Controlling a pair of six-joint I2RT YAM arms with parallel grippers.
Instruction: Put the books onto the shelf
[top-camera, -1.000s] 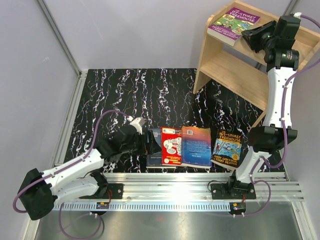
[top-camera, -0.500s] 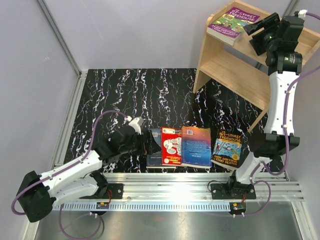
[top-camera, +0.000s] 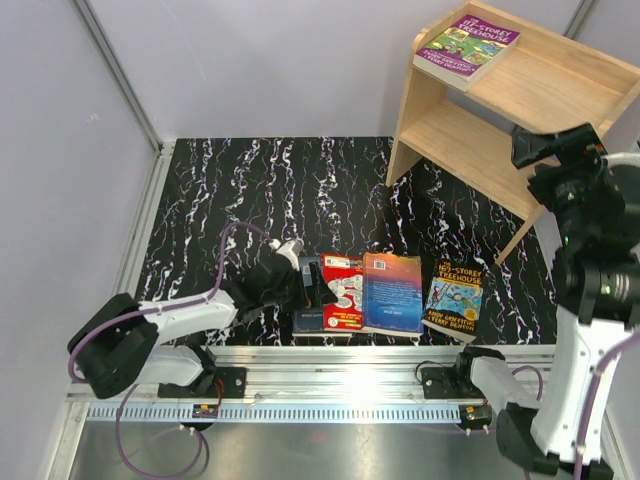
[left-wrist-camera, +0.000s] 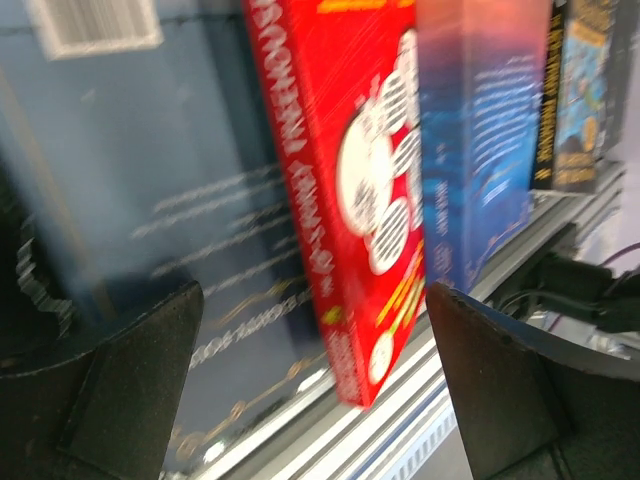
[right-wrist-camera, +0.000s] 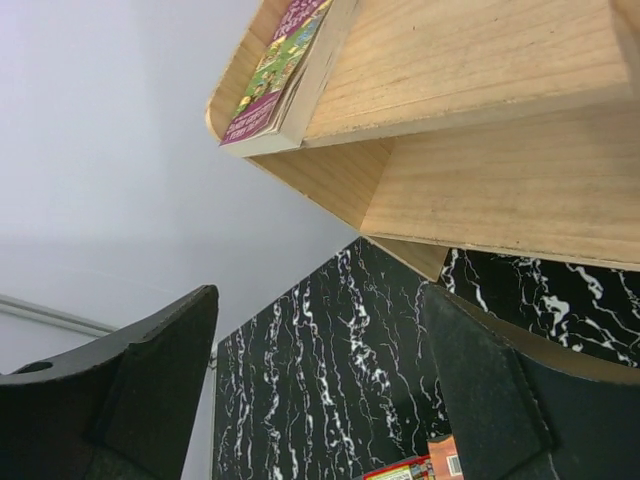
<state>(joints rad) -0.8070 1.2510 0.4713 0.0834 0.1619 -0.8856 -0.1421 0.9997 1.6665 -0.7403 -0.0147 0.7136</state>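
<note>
My left tool (left-wrist-camera: 312, 385) stands spread at the red book, well apart from the shelf (top-camera: 530, 95), lined up to grasp. My right tool (right-wrist-camera: 320, 395) hangs released beside the shelf, the purple book (top-camera: 468, 45) on top.

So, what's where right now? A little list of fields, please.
Shelf top tier: purple book, lying flat
Table, left to right: dark blue book, red book, blue book, blue-yellow book
Left pincer: open, over the dark blue and red books
Right pincer: open, empty, near the shelf
</note>
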